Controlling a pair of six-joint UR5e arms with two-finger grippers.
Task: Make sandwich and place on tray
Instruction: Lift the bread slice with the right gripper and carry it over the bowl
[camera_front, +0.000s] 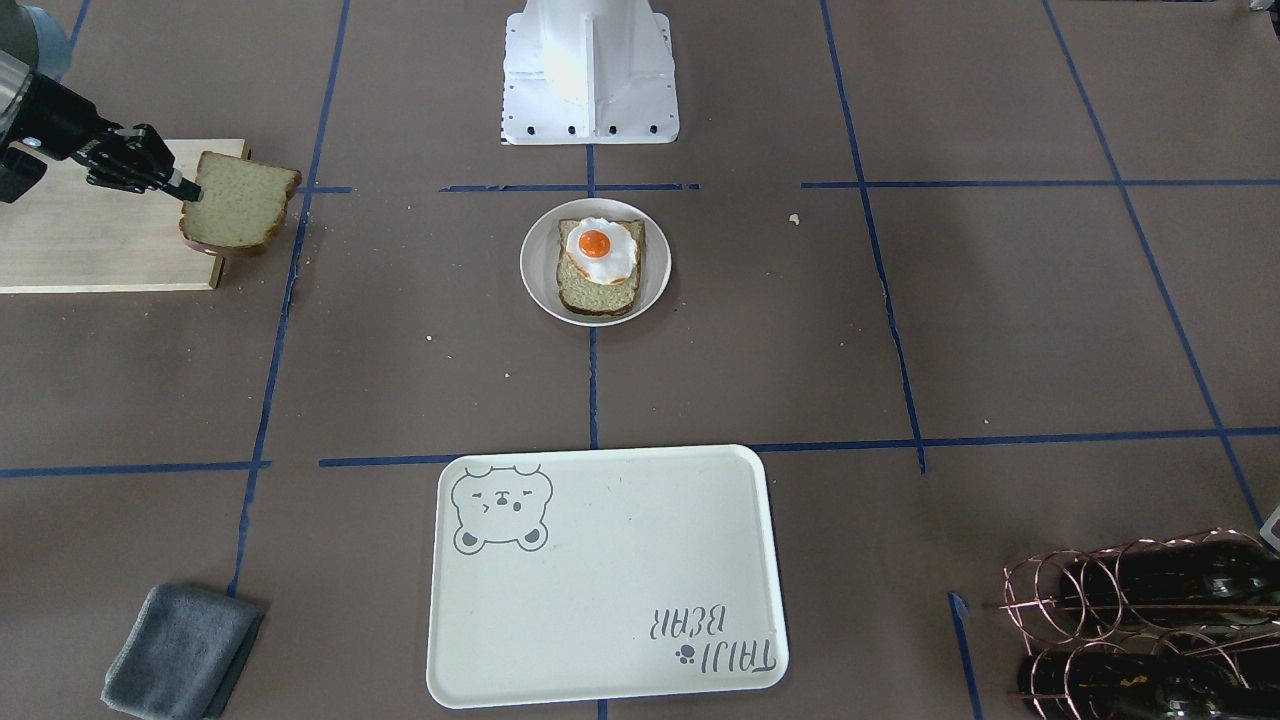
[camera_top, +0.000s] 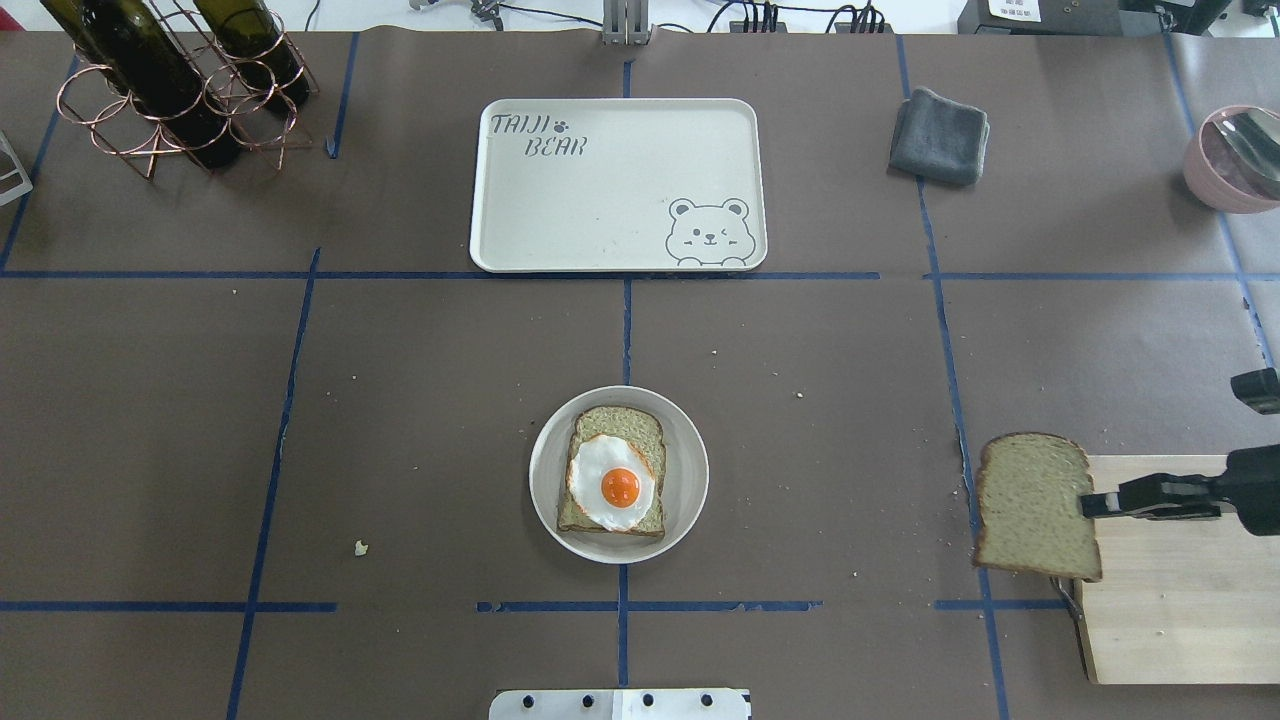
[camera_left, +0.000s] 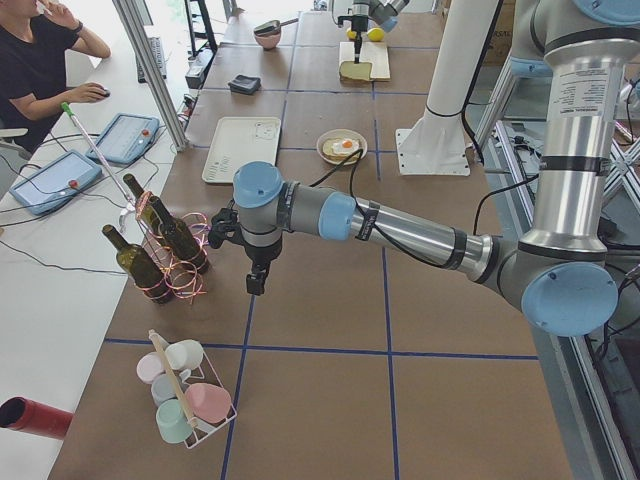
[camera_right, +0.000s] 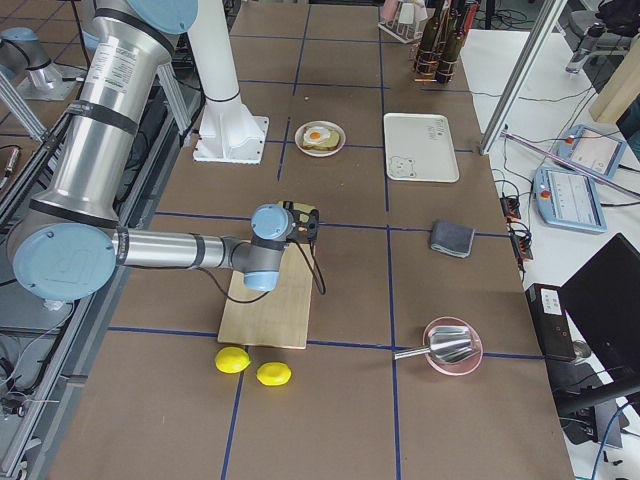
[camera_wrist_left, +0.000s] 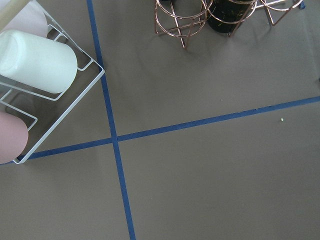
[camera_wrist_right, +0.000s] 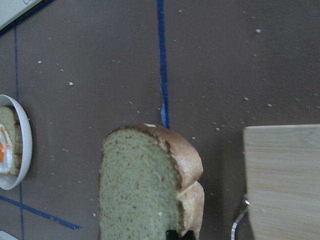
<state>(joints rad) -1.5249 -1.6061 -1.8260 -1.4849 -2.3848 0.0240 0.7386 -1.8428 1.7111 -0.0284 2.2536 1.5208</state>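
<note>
A round whitish plate (camera_top: 690, 450) at the table's middle holds one bread slice (camera_top: 630, 420) with a fried egg (camera_top: 612, 483) on top; it also shows in the front view (camera_front: 595, 262). My right gripper (camera_top: 1090, 503) is shut on the edge of a second bread slice (camera_top: 1030, 505), held just above the left end of the wooden cutting board (camera_top: 1170, 600). The right wrist view shows that slice (camera_wrist_right: 140, 185) close up. The cream bear tray (camera_top: 600, 200) lies beyond the plate. My left gripper (camera_left: 257, 283) hangs near the bottle rack, seen only in the exterior left view; I cannot tell if it is open.
A copper rack with wine bottles (camera_top: 170, 80) stands at the far left. A grey cloth (camera_top: 940, 135) and a pink bowl (camera_top: 1230, 155) lie at the far right. Two lemons (camera_right: 250, 365) lie beyond the board. A wire rack of cups (camera_wrist_left: 35, 60) sits by the left arm.
</note>
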